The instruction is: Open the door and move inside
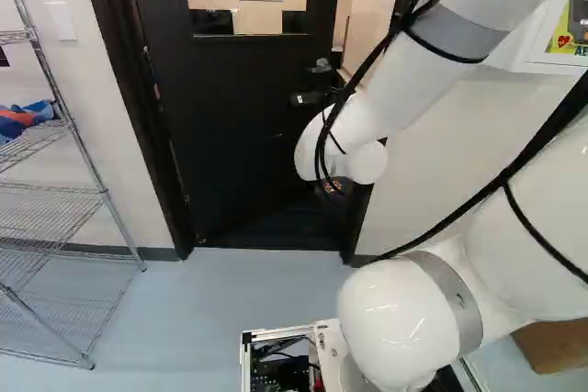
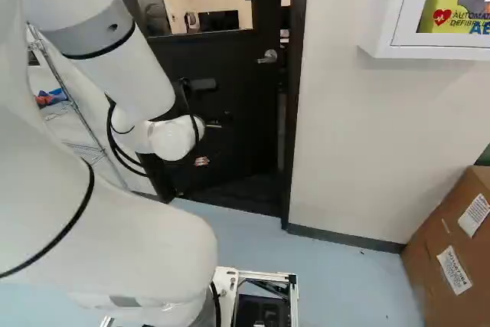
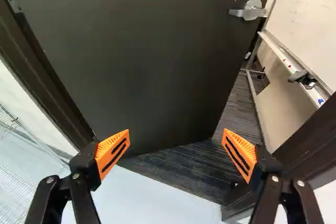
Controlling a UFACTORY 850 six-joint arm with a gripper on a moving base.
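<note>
The tall black door with a glass window (image 1: 225, 107) stands ajar, swung inward. The jointed white arm (image 1: 395, 89) reaches toward it, hiding part of it in both base views. The black gripper with orange pads (image 3: 176, 130) is spread wide around nothing, presumably because pushing needs no grip, well apart from the silver metal lever handle (image 3: 252, 11).
</note>
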